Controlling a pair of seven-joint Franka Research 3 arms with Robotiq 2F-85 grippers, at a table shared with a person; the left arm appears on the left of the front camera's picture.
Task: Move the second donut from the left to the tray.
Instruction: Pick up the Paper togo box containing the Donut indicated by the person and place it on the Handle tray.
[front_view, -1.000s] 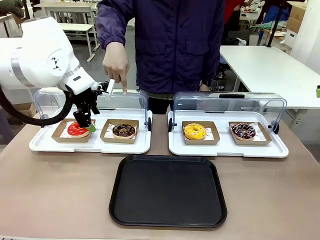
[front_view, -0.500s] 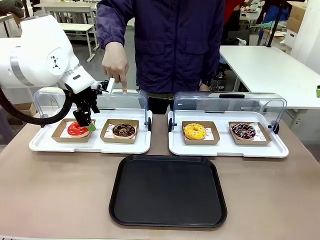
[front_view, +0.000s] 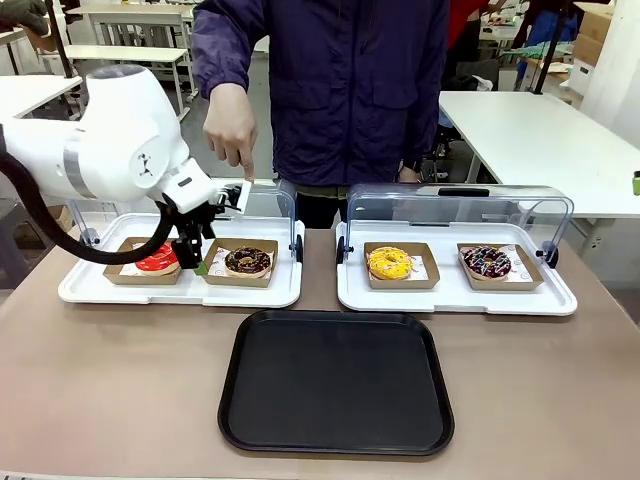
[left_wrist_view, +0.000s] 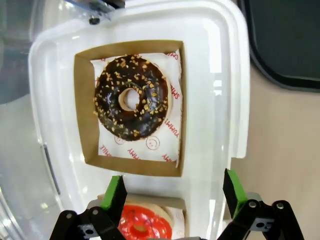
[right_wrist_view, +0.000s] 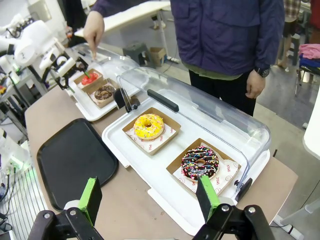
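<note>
The chocolate donut with light flecks (front_view: 247, 260) (left_wrist_view: 132, 97) (right_wrist_view: 104, 93) sits in its brown cardboard holder (left_wrist_view: 131, 107) on the left white tray (front_view: 180, 290). My left gripper (front_view: 192, 260) (left_wrist_view: 172, 187) hangs open just left of it, between it and the red donut (front_view: 158, 260) (left_wrist_view: 145, 222). The black tray (front_view: 336, 380) (right_wrist_view: 72, 160) lies at the table's front centre, with nothing on it. My right gripper (right_wrist_view: 150, 197) is open, high above the table's right side. A person's hand (front_view: 232, 125) points down behind the left tray.
The right white tray (front_view: 455, 295) holds a yellow donut (front_view: 389, 262) and a sprinkled dark donut (front_view: 487, 261). Both trays have clear lids (front_view: 460, 205) raised at the back. The person stands close at the far edge.
My left gripper has shifted right from over the red donut to the gap between it and the chocolate donut, and the arm swung right.
</note>
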